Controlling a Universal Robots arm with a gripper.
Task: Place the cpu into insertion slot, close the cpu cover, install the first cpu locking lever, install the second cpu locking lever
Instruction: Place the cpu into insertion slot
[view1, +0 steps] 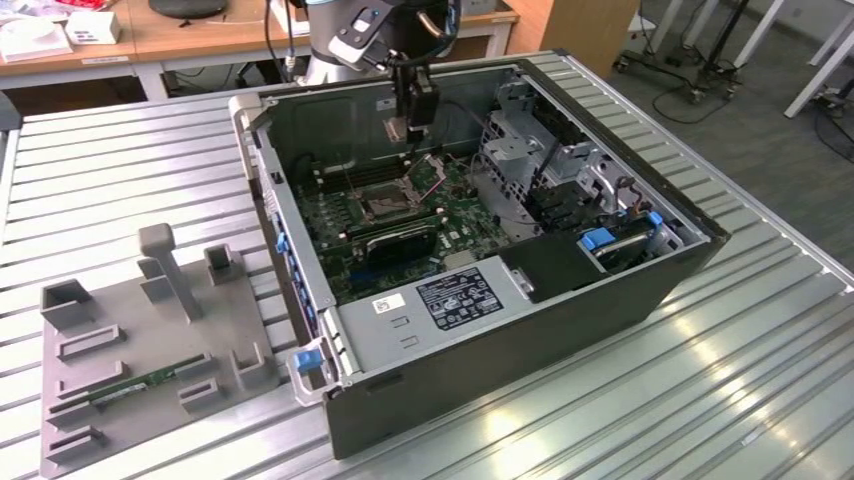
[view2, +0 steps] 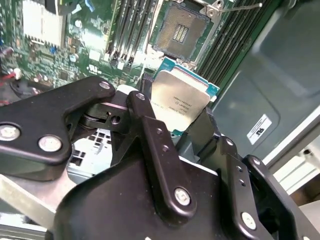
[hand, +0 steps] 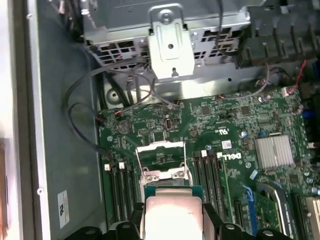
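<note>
Gripper (view2: 176, 120) pinching the cpu (view2: 182, 97) by two opposite edges, hanging in the upper middle of the exterior view, over the open case (view1: 534, 320) and not yet touching the slot (view2: 180, 32). Here's the danger, as I judge it. That chip is thin, flat and smooth-topped in dull metal, gripped only on its green rims. Any tilt or twist and it lands crooked, bending the slot's fine contacts. The slot is a black square with a silvery rim, set in the busy green board (hand: 210, 125).

Black gripper (view2: 177, 111) links, silver screws (view2: 182, 196) — grey arm (view1: 350, 40)
</note>
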